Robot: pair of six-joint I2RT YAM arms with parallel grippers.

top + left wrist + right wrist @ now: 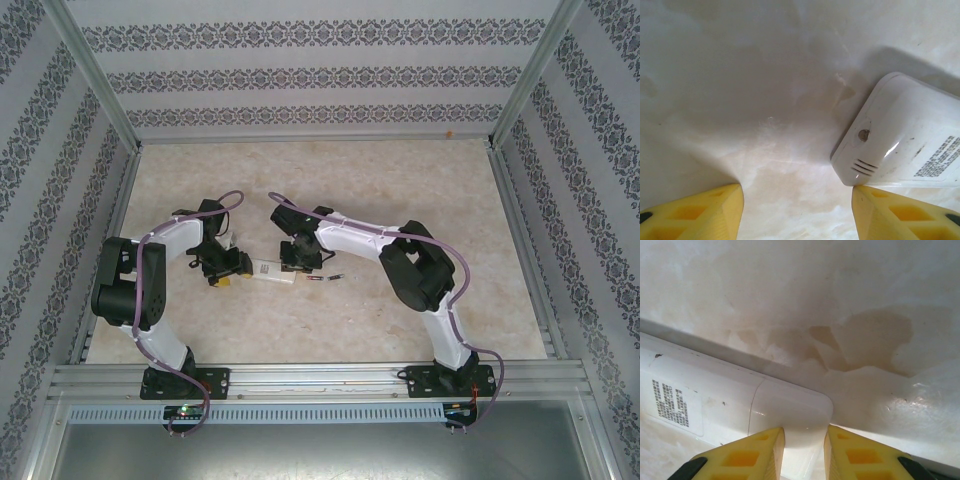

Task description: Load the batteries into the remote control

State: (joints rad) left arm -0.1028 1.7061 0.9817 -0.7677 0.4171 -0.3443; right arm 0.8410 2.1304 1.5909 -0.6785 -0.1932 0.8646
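Left wrist view: the white plastic remote control (pixel 905 135) runs off the right edge, its label (pixel 939 161) print too small to read, and the yellow fingers of the left tool (pixel 796 196) are cropped at the bottom. Right wrist view: the remote is cut off at left and bottom, and whether the right tool (pixel 805 436) actually pinches its rounded end cannot be told. From above, a slim dark battery (pixel 331 279) on the counter (pixel 400 190) is too small for detail.
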